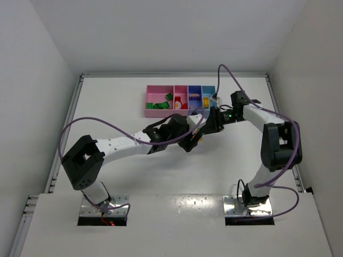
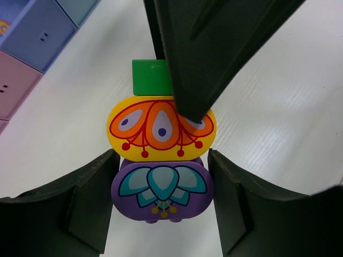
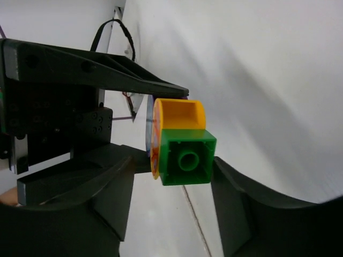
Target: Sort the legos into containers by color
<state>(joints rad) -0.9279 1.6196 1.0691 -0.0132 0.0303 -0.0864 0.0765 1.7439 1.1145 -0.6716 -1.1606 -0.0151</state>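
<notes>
Table [image 1: 161, 176]: white, with both arms reaching to the middle. Left arm [image 1: 123, 144] comes in from 8 o'clock, right arm [image 1: 268, 120] from 3 o'clock. The wrists meet just at 6 o'clock of the containers [image 1: 158, 113]. These sit at 12 o'clock on the table with some legos [image 1: 169, 98] in them, green ones in the wide pink bin.

Between the wrists is one three-brick stack [image 2: 161, 134], near the bins but not over them. It looks lifted off the table, can't be sure.
- Left gripper [image 2: 163, 198]: closed wide on the purple brick [image 2: 161, 187], one finger on each side.
- Right gripper [image 3: 172, 166]: pinched on the green brick [image 3: 187, 158] at the far end.
- Yellow brick [image 2: 161, 131]: in the middle, held by neither.

Step, as I judge it: pulling the stack apart.

Risks:
- Nothing fixes which joint gives. Yellow may go with either end, leaving one gripper with two colours and needing another split.
- In the left wrist view a right finger overlaps yellow's edge at 2 o'clock. If it presses yellow as well as green, that joint is pinned and only purple can come off.
- An off-axis pull could twist a brick out of the pads. It would drop to the table and could roll away from the bins.
- A sudden release could jerk the arms. The wrists are close together, so fingers may knock or a brick may be flung.
</notes>
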